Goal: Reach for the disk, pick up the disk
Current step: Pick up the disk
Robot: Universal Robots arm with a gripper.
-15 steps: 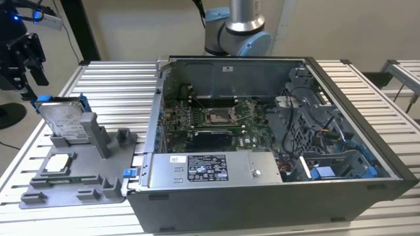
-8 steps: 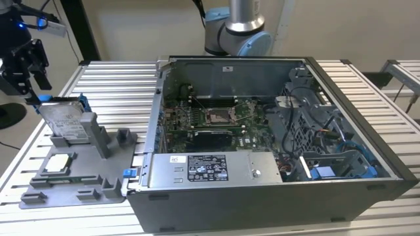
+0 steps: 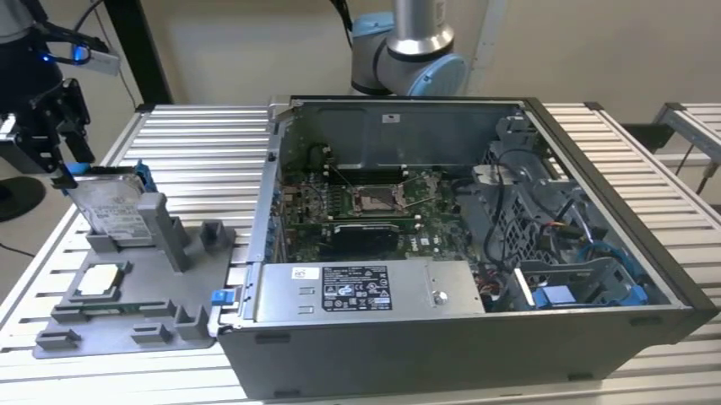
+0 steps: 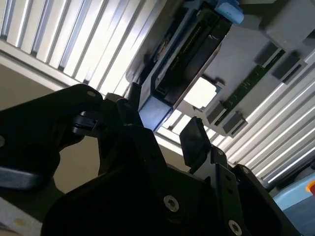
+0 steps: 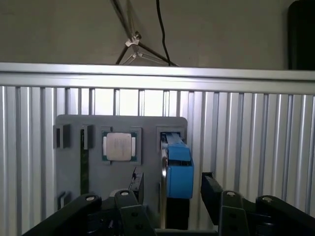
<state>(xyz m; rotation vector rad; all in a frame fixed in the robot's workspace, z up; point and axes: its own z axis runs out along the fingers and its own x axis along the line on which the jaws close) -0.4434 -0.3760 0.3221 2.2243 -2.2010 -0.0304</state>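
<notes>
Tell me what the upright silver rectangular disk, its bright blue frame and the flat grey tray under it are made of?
The disk looks like bare metal: silver face with a dull sheen, plus a white label, likely paper. Its blue frame looks like moulded plastic: even colour, matt. The grey tray is probably plastic too: uniform matt grey, blocky posts.

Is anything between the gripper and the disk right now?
Nothing visible. In the first wrist view the fingers of the open gripper sit on either side of the disk and its blue-framed edge, with nothing between them. The disk stands upright in its grey holder.
</notes>
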